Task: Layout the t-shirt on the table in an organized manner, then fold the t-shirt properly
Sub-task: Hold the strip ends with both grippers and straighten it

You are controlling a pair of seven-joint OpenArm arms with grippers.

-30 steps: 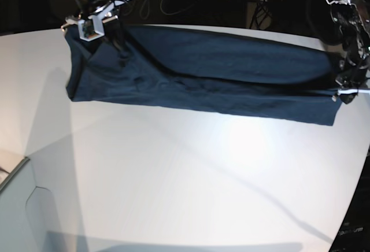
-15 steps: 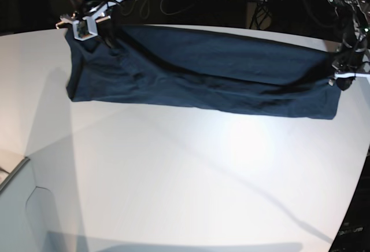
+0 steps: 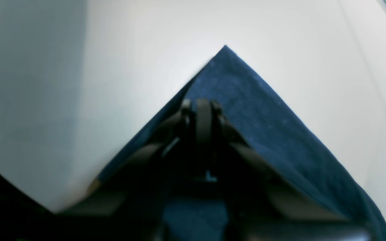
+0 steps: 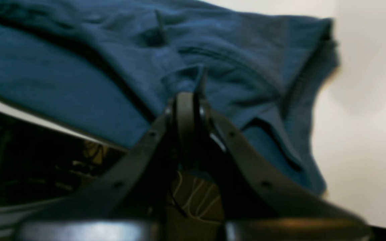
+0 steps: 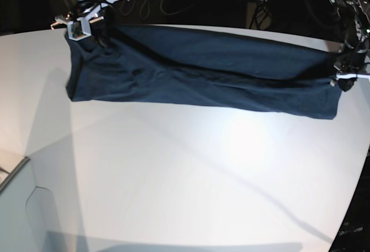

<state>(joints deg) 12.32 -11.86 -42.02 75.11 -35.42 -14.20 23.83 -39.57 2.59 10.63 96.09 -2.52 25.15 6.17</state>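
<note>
The table (image 5: 191, 171), white and very wide, fills most of the base view; its far curved edge runs along 12 o'clock. Bare surface from 3 round to 9.

The t-shirt (image 5: 202, 73), dark navy, is stretched as a long band across the far part of the table, 10 o'clock to 2 o'clock. Its near edge rests on the table. A line of cloth nearer than the far edge is held up at both ends, so the cloth sags w/ a long crease thru the middle. Bunched, wrinkled fabric near the 10 o'clock end.

The right pincer (image 5: 81, 23) at 10 o'clock is clamped on the t-shirt: in its wrist view the tips meet w/ a pinch of fabric betw. them. The left pincer (image 5: 347, 78) at 2 o'clock is likewise closed on a shirt corner; in its wrist view the corner pokes out past the tips over white table.

Progress, as judged: early. The shirt is spread widthwise but not yet laid flat, approx. mid-layout. Left to do: lower and release, smooth the bunching, then all folds. No fold looks deliberate so far.
</note>
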